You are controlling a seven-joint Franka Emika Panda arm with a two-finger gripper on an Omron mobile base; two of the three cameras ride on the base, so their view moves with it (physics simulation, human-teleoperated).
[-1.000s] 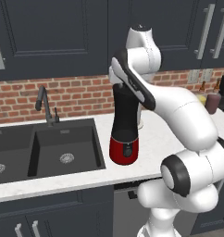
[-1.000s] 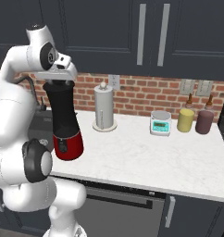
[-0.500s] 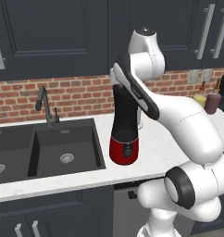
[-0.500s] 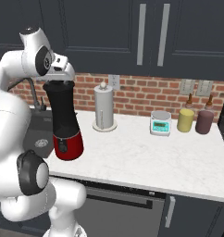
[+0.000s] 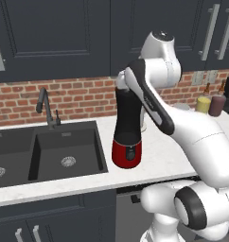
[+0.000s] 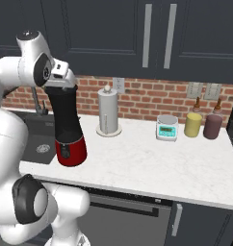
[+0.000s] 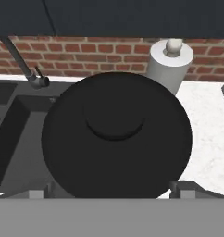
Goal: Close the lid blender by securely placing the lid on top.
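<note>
Jaws spread wide is how we find our gripper [image 7: 112, 192], its two fingertips [image 7: 38, 192] standing apart on either side of the lid [image 7: 116, 134] and not pinching it. We look straight down on the lid, a black disc with a raised knob at its centre, and it sits flat on top of the blender [image 5: 127, 127]. From behind, we see the blender upright on the white desk [image 6: 152, 158], its dark jar above a red base, just beside the sink [image 5: 45, 153]. Our hand hangs directly above the jar. Behind the blender stands a paper towel roll [image 6: 108, 111]. Farther along the desk we see a small scale [image 6: 167, 128], a yellow jar [image 6: 193, 124] and a maroon jar [image 6: 213, 127].
</note>
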